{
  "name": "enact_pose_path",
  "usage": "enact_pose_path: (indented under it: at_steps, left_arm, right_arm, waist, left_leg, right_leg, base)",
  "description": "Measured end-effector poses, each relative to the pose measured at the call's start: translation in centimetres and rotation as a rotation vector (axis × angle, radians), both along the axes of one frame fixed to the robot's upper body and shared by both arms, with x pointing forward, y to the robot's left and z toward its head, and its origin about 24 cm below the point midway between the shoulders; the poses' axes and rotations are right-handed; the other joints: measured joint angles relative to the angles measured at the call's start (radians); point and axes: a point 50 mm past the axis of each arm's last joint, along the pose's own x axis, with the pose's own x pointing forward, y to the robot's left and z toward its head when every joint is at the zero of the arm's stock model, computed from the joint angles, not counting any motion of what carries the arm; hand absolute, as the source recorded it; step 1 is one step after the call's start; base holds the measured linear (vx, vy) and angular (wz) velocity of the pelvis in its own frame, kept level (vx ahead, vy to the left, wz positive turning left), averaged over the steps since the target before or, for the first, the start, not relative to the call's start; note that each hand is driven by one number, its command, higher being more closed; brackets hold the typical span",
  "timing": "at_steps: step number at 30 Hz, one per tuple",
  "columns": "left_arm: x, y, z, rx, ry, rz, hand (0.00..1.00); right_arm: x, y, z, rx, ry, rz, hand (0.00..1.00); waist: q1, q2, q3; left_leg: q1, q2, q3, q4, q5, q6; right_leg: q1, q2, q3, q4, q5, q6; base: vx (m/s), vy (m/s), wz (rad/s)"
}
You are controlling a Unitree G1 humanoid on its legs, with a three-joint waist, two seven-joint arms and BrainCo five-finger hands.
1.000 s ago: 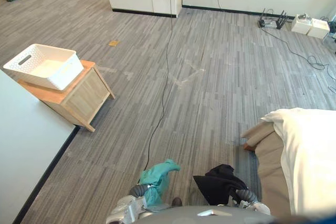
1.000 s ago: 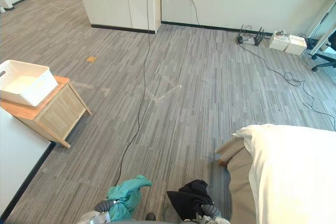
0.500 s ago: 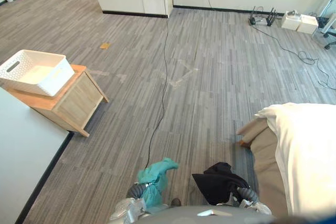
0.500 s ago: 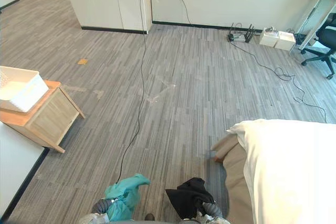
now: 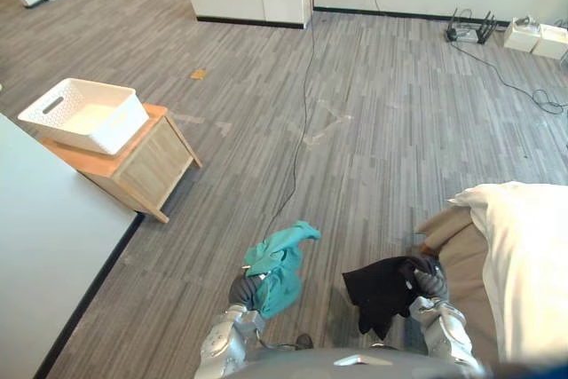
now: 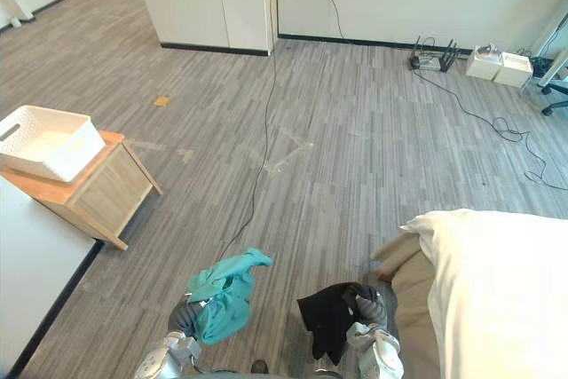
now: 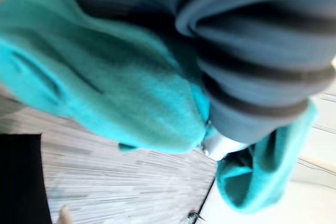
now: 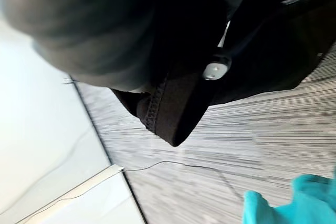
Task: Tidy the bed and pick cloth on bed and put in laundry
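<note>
Crumpled teal cloth (image 5: 282, 259) clutched in left hand (image 5: 240, 289); limp black cloth (image 5: 377, 287) gripped in right hand (image 5: 432, 280) (just left of white bed (image 5: 528, 264)).

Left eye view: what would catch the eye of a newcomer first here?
Two cloths are held up low in front: a teal cloth hangs from the left hand, and a black cloth from the right hand. Farther off on the left, a white basket sits on a small wooden cabinet, and the white-covered bed lies at the right.

Teal cloth (image 5: 280, 262), black cloth (image 5: 377, 287), white basket (image 5: 99, 136), grey-striped floor (image 5: 382, 130)
</note>
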Motion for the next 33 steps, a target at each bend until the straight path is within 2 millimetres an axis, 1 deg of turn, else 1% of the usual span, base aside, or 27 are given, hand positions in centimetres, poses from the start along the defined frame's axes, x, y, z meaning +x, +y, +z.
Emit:
enact_pose_path:
  at_steps: [1,3,5,6,7,8,9,11,12,13,14,15,16,17,18,19,20,23,24,26,27,28,29,30,31,32,33]
  left_arm:
    - [0.1,0.6,0.5,0.016,-0.023,0.002,1.00]
    - [0.2,1.4,0.6,0.035,-0.027,0.011,1.00]
    - [0.4,1.8,0.7,0.043,-0.027,0.031,1.00]
    - [0.5,1.8,0.7,0.042,-0.029,0.033,1.00]
    - [0.5,1.8,0.8,0.039,-0.030,0.035,1.00]
    - [0.5,1.9,0.7,0.040,-0.029,0.036,1.00]
    - [0.4,2.0,0.7,0.043,-0.025,0.037,1.00]
    - [0.3,1.9,0.6,0.043,-0.020,0.038,1.00]
    - [0.2,1.9,0.5,0.048,-0.017,0.031,1.00]
    - [0.3,1.6,0.5,0.042,-0.020,0.028,1.00]
    - [0.3,1.4,0.6,0.035,-0.028,0.022,1.00]
    - [0.3,0.9,0.6,0.020,-0.038,0.017,1.00]
    - [0.3,0.6,0.7,0.010,-0.048,0.009,1.00]
    - [0.4,0.5,0.8,0.008,-0.055,0.008,1.00]
    - [0.3,0.6,0.9,0.008,-0.063,0.013,1.00]
    - [0.2,0.6,1.1,0.006,-0.067,0.017,1.00]
    - [-0.3,0.5,1.4,-0.003,-0.084,0.028,1.00]
    - [-0.1,0.4,2.1,-0.015,-0.132,0.057,1.00]
    - [0.0,0.3,2.2,-0.019,-0.139,0.066,1.00]
    - [0.3,0.7,2.8,-0.018,-0.172,0.082,1.00]
    - [0.6,1.0,3.5,-0.017,-0.211,0.093,1.00]
    - [1.1,1.2,4.2,-0.017,-0.247,0.094,1.00]
    - [1.2,1.2,4.3,-0.020,-0.257,0.095,1.00]
    - [1.5,0.8,4.6,-0.030,-0.270,0.094,1.00]
    - [1.4,0.5,4.6,-0.040,-0.268,0.103,1.00]
    - [1.0,0.3,4.5,-0.042,-0.257,0.110,1.00]
    - [0.8,0.2,4.1,-0.035,-0.222,0.121,1.00]
  right_arm:
    - [0.3,0.4,0.2,0.000,-0.014,0.011,1.00]
    - [0.2,1.3,0.1,0.008,-0.007,0.050,1.00]
    - [0.0,1.7,-0.1,0.016,-0.001,0.055,1.00]
    - [-0.5,1.8,-0.3,0.020,0.011,0.056,1.00]
    - [-0.8,2.0,-0.5,0.023,0.022,0.066,1.00]
    - [-1.0,2.1,-0.6,0.024,0.026,0.074,1.00]
    - [-1.1,2.4,-0.6,0.030,0.026,0.091,1.00]
    - [-1.2,2.4,-0.6,0.037,0.017,0.107,1.00]
    - [-1.5,2.3,-0.7,0.035,0.015,0.108,1.00]
    - [-1.6,2.0,-0.6,0.028,0.001,0.115,1.00]
    - [-1.4,2.0,-0.4,0.026,-0.013,0.119,1.00]
    - [-1.1,1.8,0.1,0.017,-0.044,0.123,1.00]
    - [-0.7,1.5,0.6,0.004,-0.070,0.128,1.00]
    - [-0.5,1.4,0.8,-0.001,-0.081,0.133,1.00]
    - [-0.2,1.5,1.1,-0.002,-0.105,0.145,1.00]
    - [0.0,1.6,1.4,0.000,-0.121,0.154,1.00]
    - [0.6,1.6,2.0,0.006,-0.166,0.186,1.00]
    - [1.9,1.7,3.0,-0.008,-0.218,0.231,1.00]
    - [2.1,1.7,3.1,-0.012,-0.222,0.239,1.00]
    - [2.1,1.5,3.2,-0.006,-0.233,0.248,1.00]
    - [1.7,1.1,3.3,0.012,-0.254,0.254,1.00]
    - [1.2,0.6,3.6,0.027,-0.291,0.255,1.00]
    - [0.9,0.4,3.8,0.021,-0.309,0.252,1.00]
    - [0.1,-0.4,4.4,-0.010,-0.340,0.264,1.00]
    - [-0.7,-0.8,4.8,-0.034,-0.354,0.276,1.00]
    - [-1.2,-0.9,5.0,-0.039,-0.357,0.279,1.00]
    - [-1.4,-0.2,4.5,-0.011,-0.346,0.270,1.00]
  waist:
    - [0.000,0.005,0.008]
    - [-0.007,-0.005,0.013]
    - [-0.007,-0.006,0.022]
    - [-0.005,0.008,0.030]
    - [-0.005,0.009,0.033]
    - [-0.004,0.009,0.035]
    - [-0.004,-0.001,0.040]
    - [-0.007,-0.018,0.050]
    - [-0.005,-0.022,0.049]
    - [-0.006,-0.014,0.043]
    - [-0.007,-0.007,0.042]
    - [-0.014,0.010,0.043]
    - [-0.015,0.023,0.041]
    - [-0.015,0.025,0.042]
    - [-0.012,0.027,0.043]
    - [-0.010,0.031,0.044]
    - [-0.002,0.047,0.037]
    - [0.015,0.075,0.047]
    - [0.021,0.068,0.055]
    - [0.025,0.064,0.062]
    - [0.026,0.055,0.068]
    - [0.024,0.041,0.077]
    - [0.022,0.036,0.079]
    - [0.014,0.034,0.081]
    - [0.013,0.046,0.073]
    - [0.015,0.062,0.063]
    - [0.016,0.025,0.054]
  left_leg:
    - [0.022,0.000,0.014,0.008,0.019,0.027]
    - [0.031,0.010,0.007,0.029,0.003,0.025]
    - [0.026,0.042,0.001,0.062,-0.018,0.005]
    - [0.024,0.071,-0.004,0.084,-0.035,-0.019]
    - [0.022,0.098,-0.007,0.106,-0.054,-0.033]
    - [0.022,0.106,-0.009,0.118,-0.066,-0.038]
    - [0.023,0.112,-0.020,0.144,-0.094,-0.048]
    - [0.022,0.127,-0.029,0.207,-0.157,-0.064]
    - [0.012,0.143,-0.042,0.260,-0.197,-0.080]
    - [-0.008,0.172,-0.057,0.305,-0.222,-0.103]
    - [-0.015,0.183,-0.064,0.319,-0.228,-0.110]
    - [-0.026,0.204,-0.080,0.345,-0.241,-0.126]
    - [-0.059,0.224,-0.084,0.405,-0.258,-0.137]
    - [-0.086,0.232,-0.083,0.479,-0.268,-0.142]
    - [-0.139,0.246,-0.078,0.659,-0.270,-0.151]
    - [-0.161,0.255,-0.077,0.762,-0.264,-0.161]
    - [-0.220,0.285,-0.078,0.998,-0.249,-0.181]
    - [-0.299,0.317,-0.079,1.297,-0.250,-0.158]
    - [-0.328,0.305,-0.081,1.336,-0.252,-0.156]
    - [-0.386,0.266,-0.076,1.318,-0.260,-0.143]
    - [-0.417,0.235,-0.054,1.222,-0.273,-0.120]
    - [-0.444,0.200,-0.004,1.080,-0.282,-0.113]
    - [-0.458,0.183,0.029,0.996,-0.281,-0.113]
    - [-0.471,0.157,0.099,0.782,-0.245,-0.115]
    - [-0.460,0.143,0.158,0.551,-0.131,-0.116]
    - [-0.454,0.139,0.172,0.441,-0.050,-0.111]
    - [-0.427,0.103,0.186,0.422,0.011,0.020]
  right_leg:
    - [-0.049,-0.031,-0.006,0.123,-0.001,-0.012]
    - [-0.070,-0.027,-0.006,0.123,-0.030,-0.023]
    - [-0.072,0.011,-0.004,0.040,-0.040,-0.023]
    - [-0.066,0.050,-0.002,-0.045,-0.034,-0.025]
    - [-0.065,0.083,0.001,-0.133,-0.005,-0.027]
    - [-0.066,0.093,0.002,-0.175,0.017,-0.032]
    - [-0.069,0.099,0.009,-0.245,0.065,-0.039]
    - [-0.088,0.100,0.039,-0.255,0.130,-0.047]
    - [-0.090,0.102,0.040,-0.227,0.159,-0.064]
    - [-0.085,0.119,0.011,-0.196,0.128,-0.104]
    - [-0.088,0.121,-0.008,-0.181,0.110,-0.113]
    - [-0.096,0.133,-0.029,-0.162,0.078,-0.128]
    - [-0.101,0.144,-0.046,-0.154,0.055,-0.147]
    - [-0.098,0.146,-0.053,-0.153,0.036,-0.146]
    - [-0.082,0.153,-0.055,-0.151,0.010,-0.149]
    - [-0.071,0.157,-0.055,-0.151,-0.001,-0.151]
    - [-0.052,0.177,-0.050,-0.154,-0.029,-0.170]
    - [0.002,0.200,-0.022,-0.172,-0.053,-0.195]
    - [0.025,0.201,-0.005,-0.193,-0.054,-0.195]
    - [0.091,0.190,0.011,-0.249,-0.040,-0.177]
    - [0.139,0.171,0.014,-0.281,-0.038,-0.174]
    - [0.189,0.142,0.010,-0.317,-0.037,-0.172]
    - [0.208,0.127,0.004,-0.332,-0.037,-0.170]
    - [0.246,0.105,-0.007,-0.347,-0.036,-0.156]
    - [0.282,0.103,-0.013,-0.358,-0.036,-0.094]
    - [0.301,0.116,-0.015,-0.365,-0.044,-0.063]
    - [0.344,0.088,-0.013,-0.379,-0.066,-0.020]
  base:
    - [0.09,0.060,-0.21]
    - [0.14,0.013,0.01]
    - [0.11,-0.037,0.09]
    - [0.11,-0.090,0.04]
    - [0.09,-0.098,0.01]
    - [0.14,-0.153,0.02]
    - [0.15,-0.187,0.07]
    - [0.16,-0.236,0.09]
    - [0.17,-0.296,0.22]
    - [0.20,-0.304,0.29]
    - [0.23,-0.303,0.39]
    - [0.24,-0.267,0.34]
    - [0.23,-0.247,0.33]
    - [0.23,-0.217,0.31]
    - [0.19,-0.165,0.23]
    - [0.32,-0.212,0.10]
    - [0.30,-0.150,-0.06]
    - [0.35,-0.086,-0.20]
    - [0.31,-0.019,-0.43]
    - [0.34,0.031,-0.36]
    - [0.39,0.081,-0.24]
    - [0.40,0.095,-0.18]
    - [0.46,0.124,-0.03]
    - [0.58,0.167,-0.05]
    - [0.61,0.190,-0.08]
    - [0.52,0.174,-0.12]
    - [0.52,0.161,0.21]
